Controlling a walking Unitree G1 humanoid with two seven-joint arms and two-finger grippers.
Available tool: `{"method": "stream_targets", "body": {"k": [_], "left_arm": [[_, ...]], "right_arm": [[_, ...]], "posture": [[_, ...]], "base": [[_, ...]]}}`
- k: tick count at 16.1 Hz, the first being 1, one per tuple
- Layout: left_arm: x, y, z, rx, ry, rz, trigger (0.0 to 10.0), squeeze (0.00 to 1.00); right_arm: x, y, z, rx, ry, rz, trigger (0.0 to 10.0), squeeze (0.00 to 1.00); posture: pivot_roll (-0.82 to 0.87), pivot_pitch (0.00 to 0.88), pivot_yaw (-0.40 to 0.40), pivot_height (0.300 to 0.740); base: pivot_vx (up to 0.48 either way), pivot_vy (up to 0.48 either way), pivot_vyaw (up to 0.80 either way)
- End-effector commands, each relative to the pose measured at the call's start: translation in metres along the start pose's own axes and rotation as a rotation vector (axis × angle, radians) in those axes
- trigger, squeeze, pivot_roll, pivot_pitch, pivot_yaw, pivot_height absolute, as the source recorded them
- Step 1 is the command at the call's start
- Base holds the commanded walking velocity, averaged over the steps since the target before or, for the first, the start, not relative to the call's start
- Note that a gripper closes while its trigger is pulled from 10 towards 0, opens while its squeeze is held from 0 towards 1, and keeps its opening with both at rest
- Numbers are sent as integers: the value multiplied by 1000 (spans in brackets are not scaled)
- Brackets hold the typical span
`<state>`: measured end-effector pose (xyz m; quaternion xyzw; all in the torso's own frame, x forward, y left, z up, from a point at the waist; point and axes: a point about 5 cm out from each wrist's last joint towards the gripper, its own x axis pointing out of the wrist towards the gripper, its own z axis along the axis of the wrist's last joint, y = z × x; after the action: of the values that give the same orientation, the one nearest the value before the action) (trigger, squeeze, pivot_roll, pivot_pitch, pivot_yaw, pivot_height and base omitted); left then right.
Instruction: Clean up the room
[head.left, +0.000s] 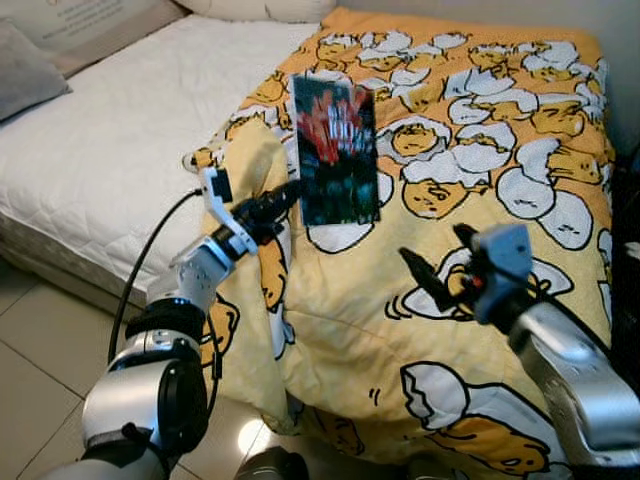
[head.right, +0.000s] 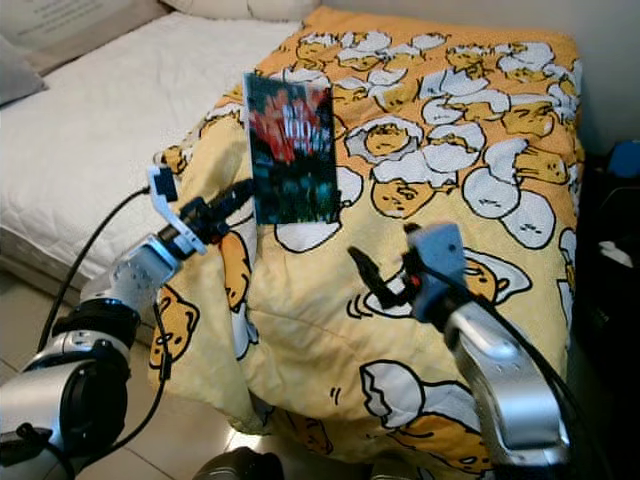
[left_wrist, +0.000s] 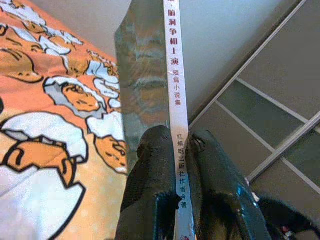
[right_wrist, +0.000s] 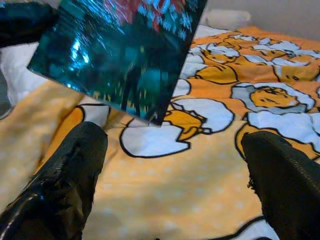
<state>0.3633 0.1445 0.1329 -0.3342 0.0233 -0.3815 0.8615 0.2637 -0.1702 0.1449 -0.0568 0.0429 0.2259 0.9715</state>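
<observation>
Yellow egg-cartoon blanket (head.left: 480, 150) over white quilted mattress (head.left: 110, 150), left gripper (head.left: 290, 192) clenched on upright dark glossy book (head.left: 337, 152) at its spine edge, right gripper (head.left: 432, 262) released, hovering above blanket.

One book (head.left: 337, 150), dark glossy cover with red at top, white spine printed with characters. One yellow blanket (head.left: 480, 200) patterned with egg cartoons. One white mattress (head.left: 110, 150). One grey pillow (head.left: 25, 70). Two grippers: left gripper (head.left: 285, 195), right gripper (head.left: 425, 265). Two black cables (head.left: 150, 250).
</observation>
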Motion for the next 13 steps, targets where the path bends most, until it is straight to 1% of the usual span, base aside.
{"method": "stream_targets", "body": {"k": [1, 2, 3, 4, 6, 7, 8, 9, 10, 11, 12, 13], "left_arm": [[3, -2, 9, 32, -43, 14, 0, 0], [5, -1, 9, 30, -59, 42, 0, 0], [10, -3, 7, 18, -86, 75, 0, 0], [14, -5, 5, 13, -93, 76, 0, 0], [23, -10, 2, 9, -97, 85, 0, 0], [28, -10, 0, 18, -96, 129, 0, 0], [35, -10, -2, 21, -108, 216, 0, 0], [39, -10, -2, 11, -122, 251, 0, 0], [47, -14, -1, -22, -153, 270, 0, 0], [50, -16, 0, -36, -166, 274, 0, 0], [57, -20, 1, -67, -184, 260, 0, 0], [60, -23, 1, -83, -194, 250, 0, 0]], "right_arm": [[8, 3, 4, 27, -27, 3, 10000, 0], [13, 4, 5, 75, -39, 0, 10000, 0], [19, 6, 6, 162, -44, 10, 10000, 604], [23, 9, 5, 206, -44, 27, 10000, 1000], [32, 12, 3, 284, -41, 46, 10000, 1000], [38, 14, 3, 341, -38, 56, 10000, 1000], [49, 15, 2, 443, -8, 66, 10000, 1000], [54, 15, 1, 495, 2, 72, 10000, 1000], [62, 18, 1, 629, 14, 90, 10000, 1000], [65, 19, 2, 676, 14, 101, 10000, 1000], [68, 22, 2, 768, 15, 118, 10000, 1000], [70, 25, 2, 821, 14, 126, 10000, 1000]], "posture": [[-203, 0, 93, 740], [-199, 0, 93, 740], [-193, 0, 91, 740], [-190, 0, 90, 740], [-190, 0, 93, 740], [-190, 0, 97, 740], [-192, 0, 100, 740], [-192, 0, 100, 740], [-194, 0, 99, 740], [-194, 0, 97, 740], [-192, 0, 94, 740], [-190, 0, 95, 740]], "base": [[0, 0, 0], [0, 0, 0], [0, 0, 0], [0, 0, 0], [0, 0, 0], [0, 0, 0], [0, 0, 0], [0, 0, 0], [0, 0, 0], [0, 0, 0], [0, 0, 0], [0, 0, 0]]}}
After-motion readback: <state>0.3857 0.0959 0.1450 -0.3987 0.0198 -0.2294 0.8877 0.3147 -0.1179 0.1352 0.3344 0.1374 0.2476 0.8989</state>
